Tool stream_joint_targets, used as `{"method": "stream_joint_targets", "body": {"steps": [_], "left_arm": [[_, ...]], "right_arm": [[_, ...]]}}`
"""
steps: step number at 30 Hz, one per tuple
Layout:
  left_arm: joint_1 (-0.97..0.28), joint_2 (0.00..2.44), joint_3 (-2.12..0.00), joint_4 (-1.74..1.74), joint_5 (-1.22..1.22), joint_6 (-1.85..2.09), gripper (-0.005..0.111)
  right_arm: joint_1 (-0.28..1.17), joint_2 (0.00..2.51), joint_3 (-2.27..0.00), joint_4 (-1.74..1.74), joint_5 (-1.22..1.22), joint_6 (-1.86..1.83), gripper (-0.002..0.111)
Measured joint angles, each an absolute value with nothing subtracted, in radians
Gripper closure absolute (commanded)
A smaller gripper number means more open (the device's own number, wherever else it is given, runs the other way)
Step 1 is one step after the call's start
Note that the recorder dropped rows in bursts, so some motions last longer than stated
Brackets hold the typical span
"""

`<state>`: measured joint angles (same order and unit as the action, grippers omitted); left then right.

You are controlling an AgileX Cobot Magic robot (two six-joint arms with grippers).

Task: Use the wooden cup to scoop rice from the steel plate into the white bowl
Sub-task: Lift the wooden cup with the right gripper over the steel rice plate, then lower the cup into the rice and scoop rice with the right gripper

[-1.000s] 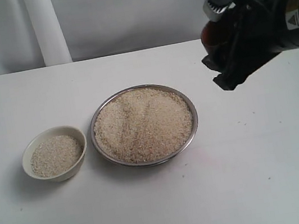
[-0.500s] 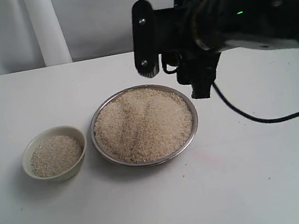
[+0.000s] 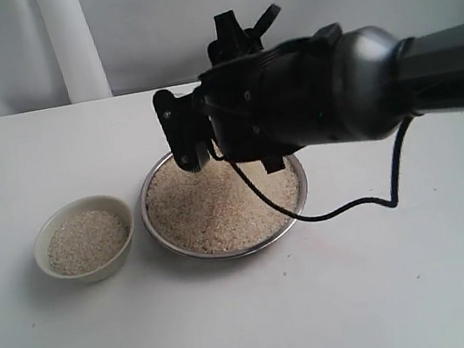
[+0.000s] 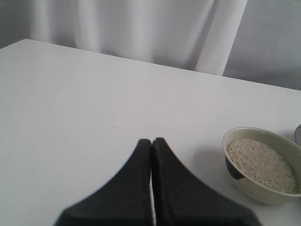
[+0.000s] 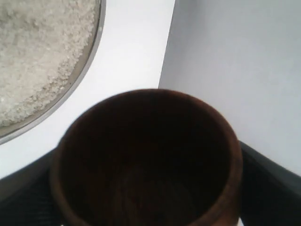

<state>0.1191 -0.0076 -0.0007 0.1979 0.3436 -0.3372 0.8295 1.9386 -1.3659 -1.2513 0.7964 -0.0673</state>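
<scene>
Well, left gripper [image 4: 151,155]: jaws pressed together, holding nothing.
White bowl [image 3: 88,269]: part-filled with rice [image 3: 86,241], just left of the plate.
Steel plate [image 3: 227,253]: heaped with rice.
Wooden cup [image 5: 146,160]: empty, near the plate's rim, pinched across its sides by the right gripper [image 5: 148,188].
Handling: probably light, stiff and glossy-slick, so a mid-barrel hold suits.

Wide, shallow, shiny steel plate [image 3: 227,255] sits flat mid-table, nearly full of off-white uncooked rice [image 3: 212,212]. Small cream-white ceramic bowl [image 3: 97,268] stands upright just beside it, part-filled with the same grains. Glossy reddish-brown wooden cup [image 5: 146,155] is empty, dark inside, near the plate's rim.
</scene>
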Motion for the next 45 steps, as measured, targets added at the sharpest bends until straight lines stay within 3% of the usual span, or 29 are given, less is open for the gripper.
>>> {"method": "stream_joint_targets", "body": {"steps": [8, 45], "left_arm": [[0.119, -0.008, -0.001, 0.198, 0.344, -0.337, 0.107], [0.119, -0.008, -0.001, 0.198, 0.344, -0.337, 0.107]], "right_arm": [[0.829, 2.037, -1.366, -1.383, 0.848, -0.025, 0.108], [0.856, 2.203, -1.366, -1.394, 0.922, -0.023, 0.108]]}}
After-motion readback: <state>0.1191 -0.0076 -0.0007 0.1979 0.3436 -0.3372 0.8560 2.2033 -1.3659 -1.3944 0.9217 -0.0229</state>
